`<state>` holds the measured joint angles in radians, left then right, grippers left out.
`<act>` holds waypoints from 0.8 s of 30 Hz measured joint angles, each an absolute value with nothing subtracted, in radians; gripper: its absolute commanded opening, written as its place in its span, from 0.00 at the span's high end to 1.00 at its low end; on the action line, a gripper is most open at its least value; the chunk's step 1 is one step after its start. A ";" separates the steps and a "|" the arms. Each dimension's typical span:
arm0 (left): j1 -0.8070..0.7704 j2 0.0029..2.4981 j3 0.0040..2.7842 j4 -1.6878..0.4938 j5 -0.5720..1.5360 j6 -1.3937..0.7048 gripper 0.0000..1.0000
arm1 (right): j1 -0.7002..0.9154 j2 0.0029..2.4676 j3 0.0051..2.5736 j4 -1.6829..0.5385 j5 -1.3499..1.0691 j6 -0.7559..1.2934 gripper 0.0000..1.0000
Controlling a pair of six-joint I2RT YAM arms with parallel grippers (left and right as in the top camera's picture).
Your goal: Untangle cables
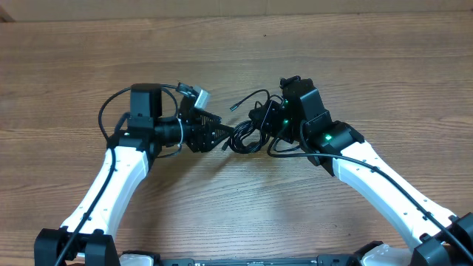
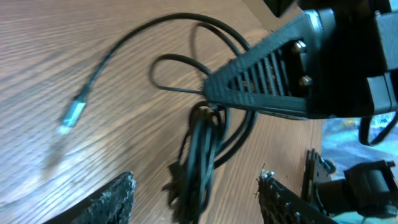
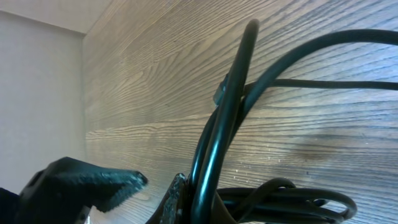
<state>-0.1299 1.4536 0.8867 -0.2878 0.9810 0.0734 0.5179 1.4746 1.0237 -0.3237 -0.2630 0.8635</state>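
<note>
The cables (image 1: 247, 135) hang as a black tangle above the wooden table between my two grippers. One loose end with a silver-tipped plug (image 1: 233, 106) points to the far left. My left gripper (image 1: 222, 136) comes in from the left. In the left wrist view it (image 2: 196, 182) is open, its fingers (image 2: 109, 200) on either side of the hanging cable bundle (image 2: 198, 155) without touching it. The silver plug (image 2: 71, 116) sticks out beyond, above the wood. My right gripper (image 1: 261, 122) is shut on the cables; in the right wrist view it (image 3: 193, 200) pinches a glossy black cable loop (image 3: 227, 106) that rises from the jaws.
The right gripper's finger (image 2: 261, 78) reaches over the tangle from the upper right in the left wrist view. Thicker black arm wires loop (image 1: 111, 111) beside the left wrist and trail along the right arm (image 1: 369, 166). Bare wood table (image 1: 236, 52) surrounds the tangle.
</note>
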 measured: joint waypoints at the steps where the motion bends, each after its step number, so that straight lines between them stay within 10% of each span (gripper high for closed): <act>1: -0.143 1.454 0.887 -0.288 0.981 0.080 0.39 | 0.517 1.475 1.024 -0.321 -0.268 0.864 0.96; 7: -0.182 1.454 0.887 -0.297 0.961 0.111 0.50 | 0.517 1.475 1.024 -0.306 -0.318 0.864 0.96; 16: -0.182 1.454 0.879 -0.337 0.915 0.144 0.95 | 0.503 1.475 1.024 -0.265 -0.406 0.864 0.96; 24: -0.183 1.454 0.876 -0.319 0.770 0.059 0.96 | 0.452 1.475 1.024 -0.322 -0.552 0.861 0.96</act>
<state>-0.1833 1.4536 0.8757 -0.3195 0.7704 0.0593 0.4519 1.4746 1.0237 -0.3218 -0.5522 0.8608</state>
